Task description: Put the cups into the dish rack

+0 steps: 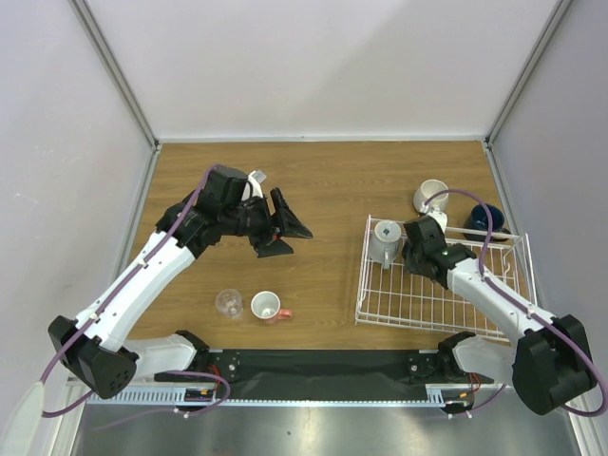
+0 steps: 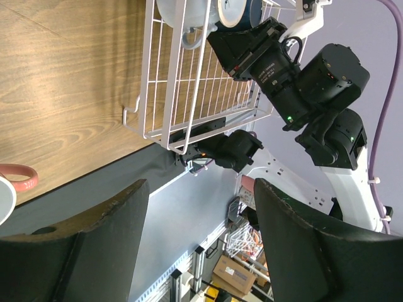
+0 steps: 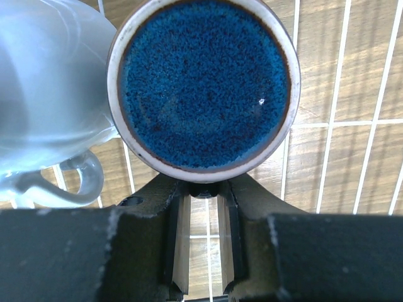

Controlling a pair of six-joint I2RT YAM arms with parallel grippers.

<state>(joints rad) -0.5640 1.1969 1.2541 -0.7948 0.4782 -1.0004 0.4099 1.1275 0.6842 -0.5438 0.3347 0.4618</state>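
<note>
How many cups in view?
6: clear glass and pink cup on the table, pale mug and blue-glazed cup at the right gripper in the dish rack, cream mug and dark blue cup beyond it. More may be hidden.

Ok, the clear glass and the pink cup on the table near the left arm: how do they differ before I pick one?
The clear glass is see-through, with no handle showing; the pink cup is opaque, white inside, with a pink handle on its right in the top view. The glass is the one further from the dish rack. Both stand mouth up on the table, side by side, neither yet in the rack.
</note>
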